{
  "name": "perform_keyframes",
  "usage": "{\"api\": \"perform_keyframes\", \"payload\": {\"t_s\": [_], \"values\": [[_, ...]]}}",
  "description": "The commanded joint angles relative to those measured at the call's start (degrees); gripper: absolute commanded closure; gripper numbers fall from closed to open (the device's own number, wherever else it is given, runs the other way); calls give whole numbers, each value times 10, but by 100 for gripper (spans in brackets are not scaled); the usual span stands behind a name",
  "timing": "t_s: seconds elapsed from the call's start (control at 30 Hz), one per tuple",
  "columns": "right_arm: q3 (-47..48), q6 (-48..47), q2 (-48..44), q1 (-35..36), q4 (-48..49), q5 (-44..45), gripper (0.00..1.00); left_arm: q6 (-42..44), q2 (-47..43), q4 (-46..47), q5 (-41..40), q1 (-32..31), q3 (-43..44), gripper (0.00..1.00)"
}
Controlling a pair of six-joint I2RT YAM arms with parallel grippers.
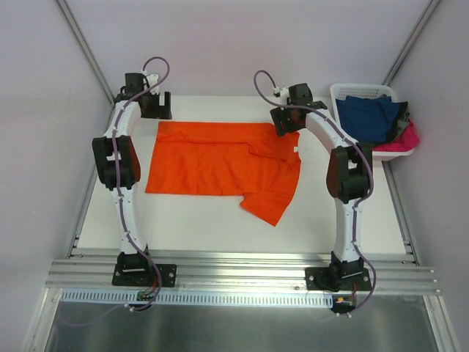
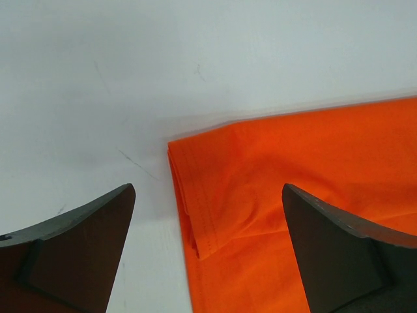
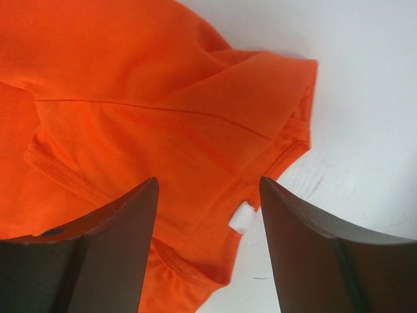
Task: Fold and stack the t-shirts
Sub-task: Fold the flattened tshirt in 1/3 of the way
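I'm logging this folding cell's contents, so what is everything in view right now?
orange t-shirt: one, bright orange, spread flat mid-table
navy t-shirt: one, navy blue, bunched in the basket
pink t-shirt: one, hot pink, showing at the basket's near right side
basket: one, white slotted plastic, far right corner
table: one, white, under the arms
left tool: one, black, open over the orange t-shirt's far left corner
right tool: one, black, open over its far right end

Orange t-shirt (image 1: 220, 165) lies flat, half-folded; navy t-shirt (image 1: 370, 117), pink t-shirt (image 1: 407, 139) crumpled far right.
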Motion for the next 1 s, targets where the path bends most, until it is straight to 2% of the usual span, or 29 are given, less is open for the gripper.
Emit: {"api": "perform_keyframes", "payload": {"t_s": [0.0,0.13,0.2,0.37,0.6,0.8,0.97], "values": [[31,66,4,-3,-10,-51,33,-38,-13,-9,33,-9,-11,3],[-2,119,-5,-3,-28,-88,34,-76,-62,-33,45,-10,-79,4],[-37,132,-41,0,-34,-110,34,-79,-94,-52,42,-10,-114,4],[-199,156,-161,4,-33,-126,34,-119,-227,-75,27,-6,-270,5],[-295,128,-288,43,-69,-155,37,-134,-365,-105,42,-7,-410,11],[-385,144,-368,99,-73,-177,37,-130,-418,-122,33,-7,-461,15],[-469,170,-438,127,-84,-207,37,-132,-425,-167,30,-8,-469,18]]}}
